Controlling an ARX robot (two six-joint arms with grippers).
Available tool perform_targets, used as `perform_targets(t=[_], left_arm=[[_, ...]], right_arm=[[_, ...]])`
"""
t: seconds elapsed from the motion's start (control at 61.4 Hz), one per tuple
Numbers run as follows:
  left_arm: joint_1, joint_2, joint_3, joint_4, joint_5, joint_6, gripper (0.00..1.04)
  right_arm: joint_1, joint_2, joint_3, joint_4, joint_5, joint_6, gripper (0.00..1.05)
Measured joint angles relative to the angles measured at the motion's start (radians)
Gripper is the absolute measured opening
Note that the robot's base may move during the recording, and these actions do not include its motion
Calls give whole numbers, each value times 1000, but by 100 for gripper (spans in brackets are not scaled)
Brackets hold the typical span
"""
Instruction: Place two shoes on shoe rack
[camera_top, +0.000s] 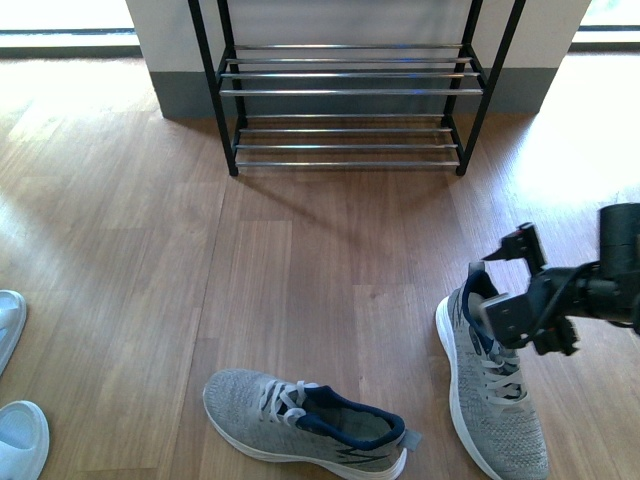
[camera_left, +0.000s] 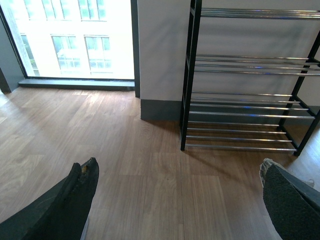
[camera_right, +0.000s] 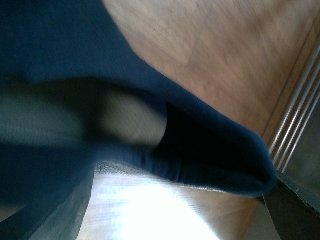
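Far left, near: two pale slides (camera_top: 18, 438), one beyond the other, both cut by the frame edge, on the wood floor (camera_top: 300, 260) and well apart from the rest. Left gripper (camera_left: 179, 165) shows only in its own wrist view. Its fingers (camera_left: 75, 200) are spread wide with nothing between them, above bare floor and facing the rack, with a bright window (camera_left: 75, 40) left of the rack. Centre, near: mid sneaker (camera_top: 305, 420), grey knit, white sole, navy lining, flat on its sole, toe left, heel right. Far centre: rack (camera_top: 350, 92), black frame, silver rods, standing against the wall (camera_top: 560, 30). Two tiers show from the front, more in the left wrist view. Both sneakers and the slides are on the floor, well apart from the rack. Right, near: right sneaker (camera_top: 495, 400), same kind, toe pointing near, heel toward the rack, sole on the floor as far as I can see. Right gripper (camera_top: 508, 283) is at its heel, one finger on the far side of the navy collar and the other on the near side, collar between them. The fingers sit apart around it; they're not pinching it. Right wrist view is blurred: navy lining right up close, with floor and rack rods beyond.
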Motion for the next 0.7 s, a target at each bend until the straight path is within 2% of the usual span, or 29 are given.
perform_targets(t=[0.049, 0.163, 0.277, 0.375, 0.407, 0.472, 0.521, 0.554, 0.57, 0.603, 0.7], left_arm=[[0, 0, 0, 0, 0, 0, 95], [0, 0, 0, 0, 0, 0, 95], [0, 0, 0, 0, 0, 0, 95], [0, 0, 0, 0, 0, 0, 95], [0, 0, 0, 0, 0, 0, 95], [0, 0, 0, 0, 0, 0, 95], [0, 0, 0, 0, 0, 0, 95], [0, 0, 0, 0, 0, 0, 95], [0, 0, 0, 0, 0, 0, 95], [0, 0, 0, 0, 0, 0, 95], [0, 0, 0, 0, 0, 0, 95]], right_arm=[[24, -6, -31, 43, -20, 0, 96], [33, -57, -90, 32, -87, 1, 96], [16, -74, -97, 17, -80, 1, 96], [-32, -159, -185, 29, -24, 11, 96], [-47, -189, -192, 39, -42, 4, 96], [-52, -229, -199, 16, -50, 2, 96], [-40, -254, -215, 27, -16, 21, 96], [-19, -267, -222, 42, 46, 77, 96], [0, -278, -222, 28, 105, 167, 96], [29, -297, -224, -12, 162, 291, 96], [151, -399, -273, -179, 177, 797, 96]])
